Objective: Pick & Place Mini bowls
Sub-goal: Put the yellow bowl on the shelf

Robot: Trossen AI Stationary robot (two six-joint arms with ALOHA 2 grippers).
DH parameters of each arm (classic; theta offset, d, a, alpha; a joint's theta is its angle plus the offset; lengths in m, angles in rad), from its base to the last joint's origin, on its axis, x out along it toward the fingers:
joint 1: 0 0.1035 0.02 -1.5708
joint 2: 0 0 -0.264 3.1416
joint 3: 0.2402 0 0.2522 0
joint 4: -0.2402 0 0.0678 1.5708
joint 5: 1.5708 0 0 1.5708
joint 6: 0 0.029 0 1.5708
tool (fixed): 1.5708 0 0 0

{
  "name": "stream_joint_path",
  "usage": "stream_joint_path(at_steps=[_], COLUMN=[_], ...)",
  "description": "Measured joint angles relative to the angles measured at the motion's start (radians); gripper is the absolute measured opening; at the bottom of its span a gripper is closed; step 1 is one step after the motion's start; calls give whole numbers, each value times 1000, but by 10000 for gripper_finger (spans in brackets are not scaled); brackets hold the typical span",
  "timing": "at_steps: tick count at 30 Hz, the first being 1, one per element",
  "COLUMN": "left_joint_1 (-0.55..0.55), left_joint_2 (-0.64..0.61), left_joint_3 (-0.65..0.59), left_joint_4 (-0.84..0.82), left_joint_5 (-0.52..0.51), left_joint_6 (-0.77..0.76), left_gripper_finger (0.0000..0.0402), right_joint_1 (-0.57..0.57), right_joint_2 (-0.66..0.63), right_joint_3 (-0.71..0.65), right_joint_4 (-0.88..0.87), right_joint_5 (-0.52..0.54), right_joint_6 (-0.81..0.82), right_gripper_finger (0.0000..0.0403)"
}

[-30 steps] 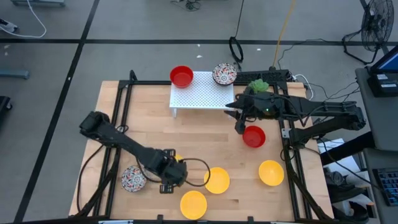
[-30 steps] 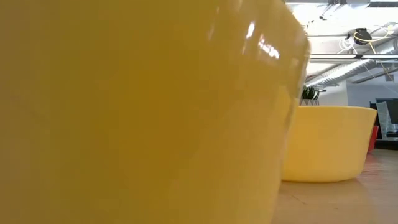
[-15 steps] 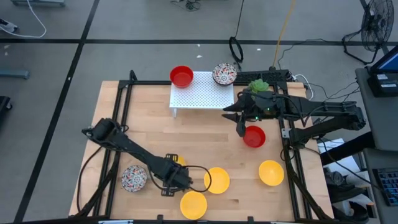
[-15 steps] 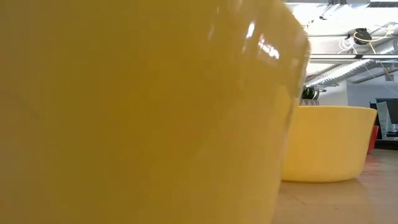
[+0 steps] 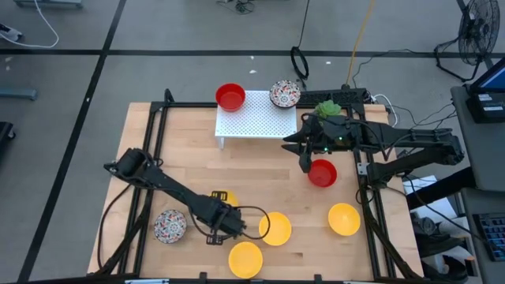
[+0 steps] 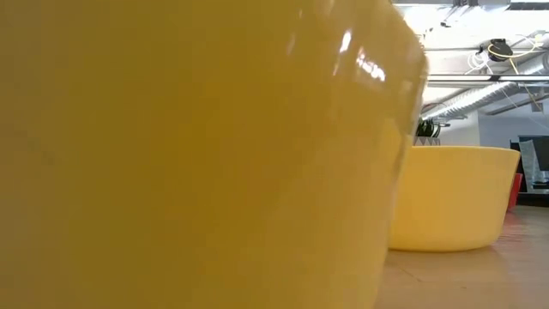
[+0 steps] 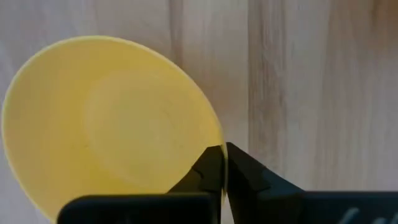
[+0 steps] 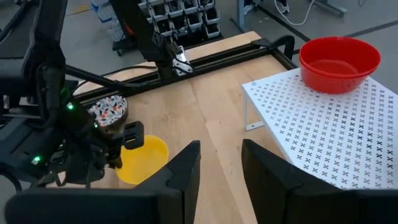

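Left gripper (image 5: 237, 227) is low over the bench (image 5: 260, 170), clenched on the rim of a yellow bowl (image 5: 275, 228); the left wrist view shows the fingers (image 7: 214, 171) pinched together on that bowl's (image 7: 106, 121) edge.

Right gripper (image 5: 303, 158) sits just off the rack (image 5: 256, 121), toward the plant (image 5: 329, 108) side, well above a red bowl (image 5: 322, 173). Its fingers (image 8: 186, 171) are spread apart, holding nothing in the right wrist view.

Bowl positions relative to the rack:
- second red bowl (image 5: 230, 96) at its far left corner, on or just behind it; right wrist view shows it (image 8: 339, 62) resting on the rack (image 8: 323, 137)
- speckled bowl (image 5: 285, 94) at its far right corner
- second speckled bowl (image 5: 170, 226) well apart, near the bench's front left, beside the left arm
- front yellow bowl (image 5: 245, 259) at the front edge, near the held one
- right yellow bowl (image 5: 344, 219) front right, past the first red bowl
- a fourth bit of yellow (image 5: 222, 196) shows under the left arm, the held bowl

Low view is mostly blocked by a yellow bowl wall (image 6: 189, 154), with another yellow bowl (image 6: 450, 197) behind it.
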Motion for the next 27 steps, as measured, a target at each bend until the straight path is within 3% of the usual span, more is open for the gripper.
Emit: stream_joint_path(at_steps=[8, 12, 21, 27], left_joint_1=[49, 71, 124, 224], left_joint_2=[-111, -199, -364, -376], left_joint_3=[0, 0, 0, 0], left_joint_4=[11, 54, 273, 371], left_joint_5=[-10, -83, -228, -240], left_joint_6=[-38, -51, 184, 398], left_gripper_finger=[6, 14, 17, 7], right_joint_1=[-8, -9, 3, 27], right_joint_2=[0, 0, 0, 0], right_joint_3=[0, 0, 0, 0], right_joint_4=[8, 9, -4, -26], right_joint_5=[2, 3, -1, 0], right_joint_6=[-14, -82, -119, -105], right_gripper_finger=[105, 105, 105, 105])
